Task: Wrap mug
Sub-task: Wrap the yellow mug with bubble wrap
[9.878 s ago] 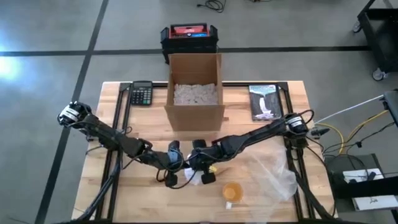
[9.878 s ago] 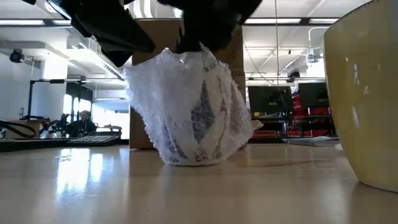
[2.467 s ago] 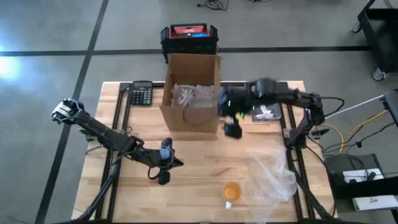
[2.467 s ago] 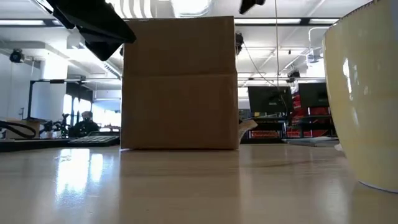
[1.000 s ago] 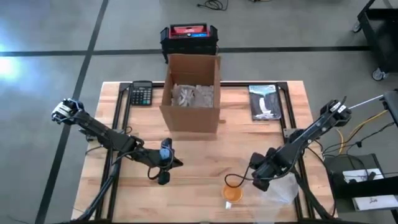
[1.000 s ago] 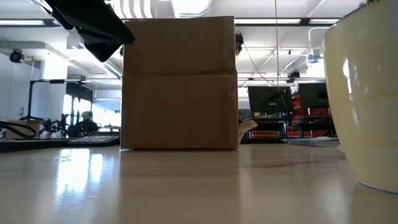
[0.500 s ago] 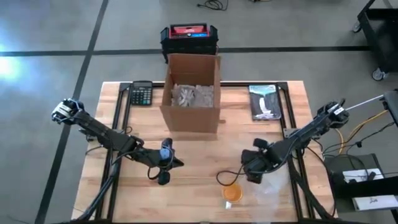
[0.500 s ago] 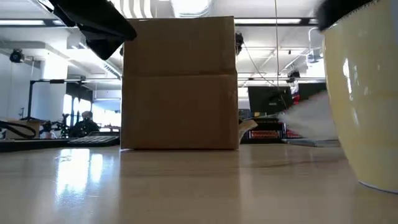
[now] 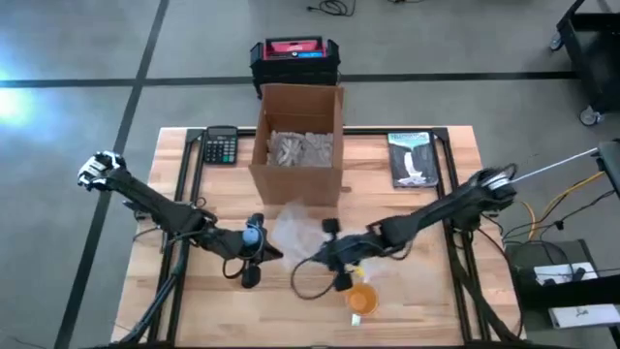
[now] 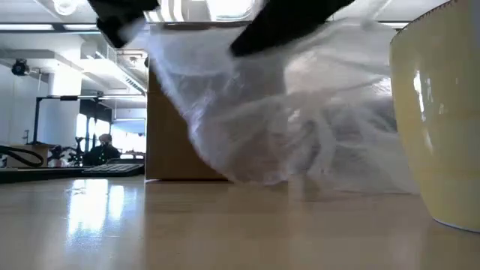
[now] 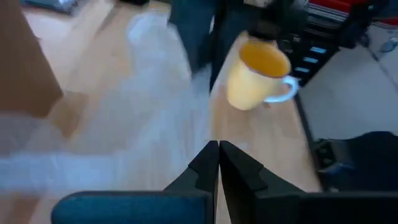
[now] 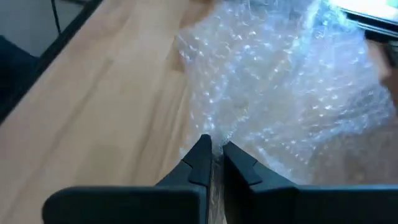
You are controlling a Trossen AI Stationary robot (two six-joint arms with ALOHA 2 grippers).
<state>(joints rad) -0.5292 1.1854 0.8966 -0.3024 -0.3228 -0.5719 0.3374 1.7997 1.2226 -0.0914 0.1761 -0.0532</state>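
Wooden table (image 9: 194,291) filling mid-frame: right gripper (image 12: 213,151) is pinching bubble wrap (image 9: 295,233) at centre, just left of the yellow mug (image 9: 361,300); left gripper (image 11: 219,154) is waiting clenched. Wrap risks slipping or toppling the mug.

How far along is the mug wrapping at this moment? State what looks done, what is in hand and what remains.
Done: one wrapped bundle already lies in the cardboard box. In hand: the right gripper is shut on a bubble wrap sheet, which is held up above the table between the box and the yellow mug. The left gripper waits nearby, shut. Left: the yellow mug stands bare, not yet on the sheet or wrapped.
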